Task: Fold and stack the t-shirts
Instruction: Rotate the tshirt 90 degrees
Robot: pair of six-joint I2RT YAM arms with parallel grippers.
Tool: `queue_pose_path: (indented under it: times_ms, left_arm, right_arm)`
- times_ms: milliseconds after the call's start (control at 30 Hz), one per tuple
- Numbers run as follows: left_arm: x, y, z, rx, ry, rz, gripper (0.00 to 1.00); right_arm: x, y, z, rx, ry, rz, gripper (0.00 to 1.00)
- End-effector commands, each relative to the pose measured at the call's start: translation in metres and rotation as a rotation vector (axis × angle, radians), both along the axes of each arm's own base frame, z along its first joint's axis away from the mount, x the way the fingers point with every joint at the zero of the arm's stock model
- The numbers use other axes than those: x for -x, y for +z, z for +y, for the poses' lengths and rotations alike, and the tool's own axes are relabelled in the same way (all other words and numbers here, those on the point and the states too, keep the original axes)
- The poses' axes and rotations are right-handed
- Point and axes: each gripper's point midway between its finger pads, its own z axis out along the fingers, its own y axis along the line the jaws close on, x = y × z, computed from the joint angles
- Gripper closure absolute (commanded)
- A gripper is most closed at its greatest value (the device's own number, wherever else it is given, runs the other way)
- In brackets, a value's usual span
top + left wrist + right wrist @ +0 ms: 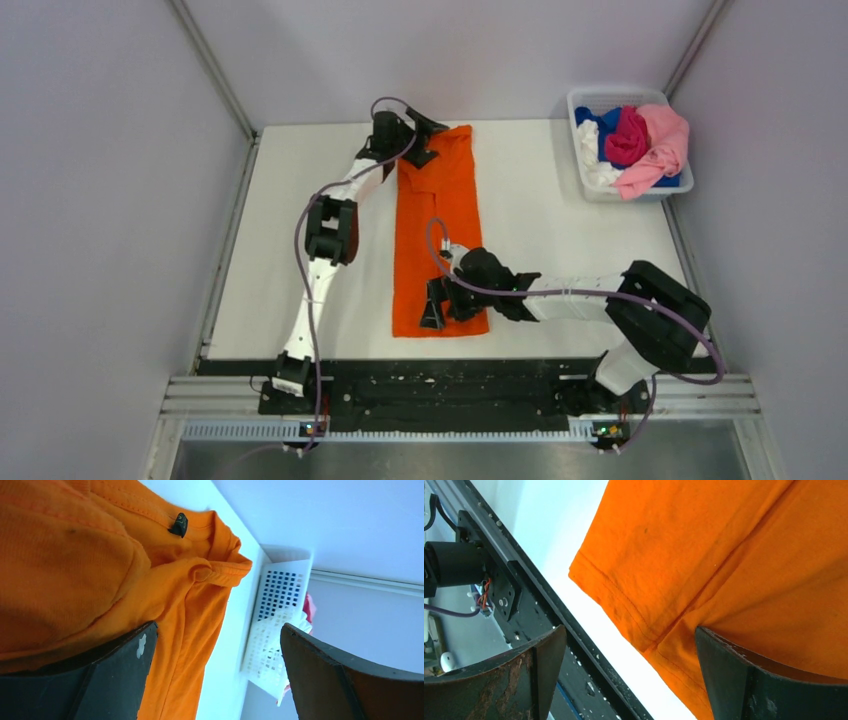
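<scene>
A bright orange t-shirt (440, 220) lies flat on the white table (560, 260) as a long narrow strip, folded lengthwise, with its collar at the far end. My left gripper (424, 142) hovers open over the collar end; in the left wrist view the collar and its black label (178, 525) show above the gripper (220, 677), and orange cloth shows between the fingers, ungripped. My right gripper (438, 305) stands open at the near hem. In the right wrist view the shirt's hem corner (649, 630) lies between the spread fingers (744, 680), ungripped. Pink, magenta, blue and white t-shirts (640, 145) are heaped in the bin.
The white plastic bin (582, 165) stands at the far right corner of the table, seen also in the left wrist view (272, 625). A black rail (440, 385) runs along the near table edge, close to the shirt's hem. Grey walls enclose the table on three sides.
</scene>
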Motion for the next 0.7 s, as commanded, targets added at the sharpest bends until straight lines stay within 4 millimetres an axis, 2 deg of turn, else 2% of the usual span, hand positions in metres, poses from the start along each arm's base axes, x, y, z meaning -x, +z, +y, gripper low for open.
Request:
queue_pose_path:
  times_ms: [0, 67, 133, 233, 300, 400, 500, 533, 600, 667]
  left_arm:
    - [0.0, -0.018, -0.047, 0.078, 0.001, -0.045, 0.01]
    - [0.003, -0.004, -0.066, 0.075, -0.021, -0.105, 0.01]
    - [0.006, 0.005, -0.074, 0.031, -0.029, -0.139, 0.01]
    - [0.001, 0.014, -0.054, -0.112, 0.029, -0.145, 0.01]
    - [-0.004, 0.033, -0.032, -0.171, 0.069, -0.159, 0.01]
    - [-0.006, 0.079, -0.002, -0.231, 0.099, -0.203, 0.01]
    - [0.008, 0.151, 0.019, -0.295, 0.121, -0.322, 0.01]
    - [0.017, 0.174, 0.025, -0.323, 0.133, -0.361, 0.01]
    - [0.041, 0.222, 0.038, -0.374, 0.149, -0.431, 0.01]
    - [0.072, 0.248, 0.052, -0.436, 0.144, -0.44, 0.01]
  right_arm:
    - [-0.003, 0.012, 0.023, -0.051, 0.032, -0.006, 0.01]
    - [-0.009, 0.015, 0.027, -0.04, 0.028, -0.024, 0.01]
    - [-0.017, 0.018, 0.024, -0.008, -0.003, -0.052, 0.01]
    - [-0.027, 0.026, 0.007, 0.054, -0.066, -0.106, 0.01]
    - [-0.03, 0.037, -0.005, 0.056, -0.114, -0.141, 0.01]
    - [-0.028, 0.058, -0.022, 0.023, -0.166, -0.183, 0.01]
    - [-0.026, 0.084, -0.039, -0.039, -0.232, -0.236, 0.01]
    - [-0.028, 0.091, -0.048, -0.054, -0.279, -0.254, 0.01]
    - [-0.027, 0.092, -0.07, -0.066, -0.392, -0.242, 0.01]
    - [-0.028, 0.089, -0.094, -0.082, -0.534, -0.21, 0.01]
